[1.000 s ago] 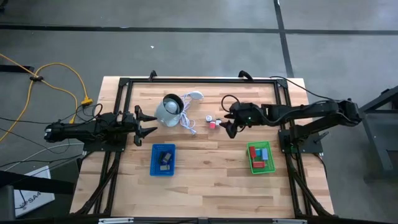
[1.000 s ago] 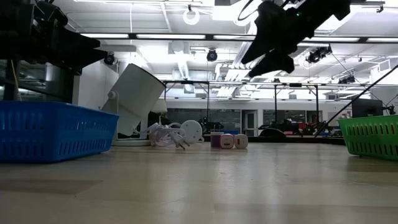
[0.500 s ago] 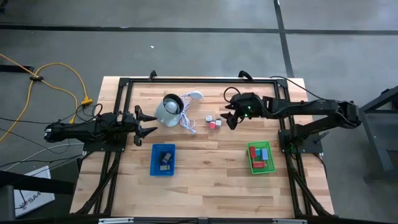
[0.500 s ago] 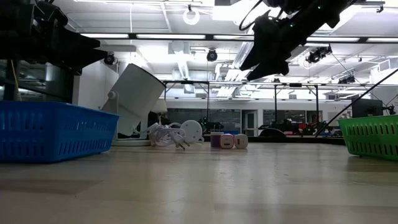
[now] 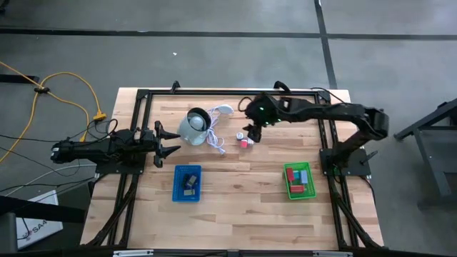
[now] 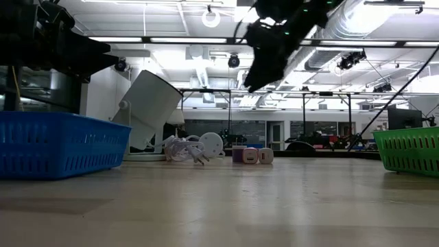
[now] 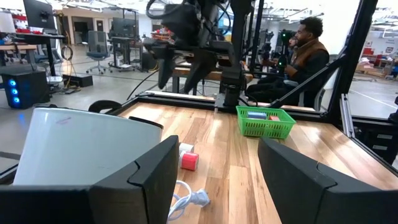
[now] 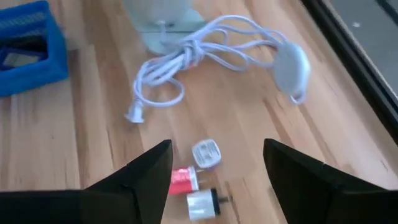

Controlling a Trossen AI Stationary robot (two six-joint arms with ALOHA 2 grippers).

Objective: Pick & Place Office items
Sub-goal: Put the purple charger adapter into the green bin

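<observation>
Three small pieces lie together on the table: a white block, a red block and a white piece with prongs; from above they form a cluster. My right gripper hangs open in the air just above and beside them, touching nothing; its own view shows the gripper with the pieces between its fingers. My left gripper waits open at the table's left, beside the grey-white round object. More coloured blocks lie in the green tray, and dark pieces in the blue tray.
The round object's white cord lies coiled between it and the small pieces, with a plug end close to them. A black frame runs along the table's far edge. Bare wood lies between the two trays. A person sits beyond the table.
My right gripper has swung from near the table's middle toward the far and left edges, staying level, and now hangs over the small pieces. Its fingers stay open. The left arm and all objects have kept still.
</observation>
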